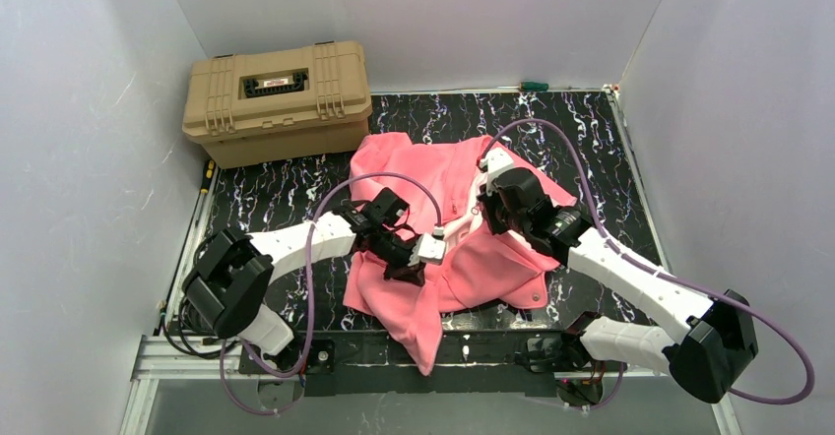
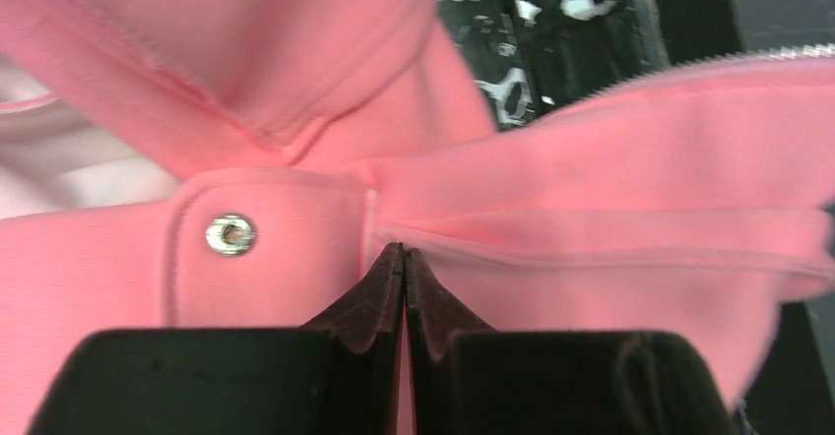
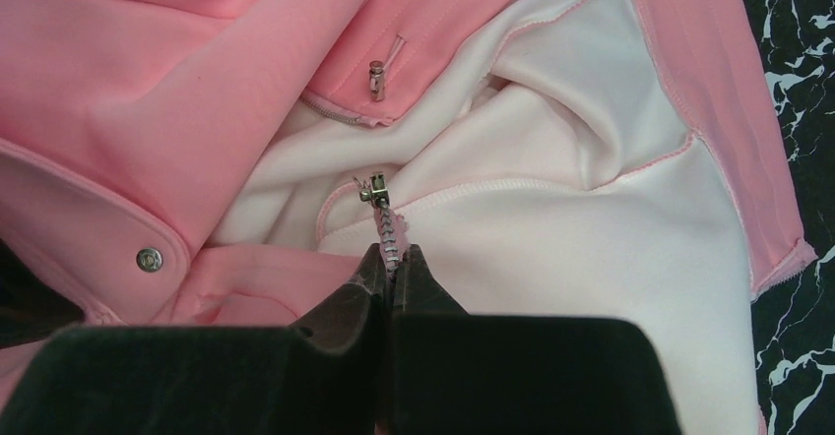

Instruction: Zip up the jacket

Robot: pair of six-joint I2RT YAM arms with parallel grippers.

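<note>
The jacket [image 1: 463, 248] lies rumpled in the middle of the table [image 1: 610, 140], between the two arms, front open and pale lining on show. Its long axis runs from the far side, by the tan case, toward the arm bases, and a narrow tail of pink cloth droops over the near table edge. From above there is no telling which end is the hood.

Over to the left gripper [image 2: 404, 256], working the jacket's left side. Its fingers are squeezed together with a folded pink edge pinched at the very tips. Just left of them sits a pocket flap with a silver snap [image 2: 231, 234]. A run of zipper teeth [image 2: 748, 58] shows along the top right, well apart from that grip.

The right gripper [image 3: 394, 258] is clenched too, this time on the zipper itself. A short strip of teeth rises from between the tips to a small metal slider [image 3: 374, 194] just above them. The lining [image 3: 571, 238] spreads out to the right in soft folds. Farther up, a second metal pull [image 3: 377, 79] rests on pink cloth.

The tan case [image 1: 278, 100] stands in the far left corner, close to the jacket's far edge; contact cannot be judged. The left arm's purple cable [image 1: 394, 174] arcs over the cloth. A small green-handled tool [image 1: 534, 86] lies along the back wall.
</note>
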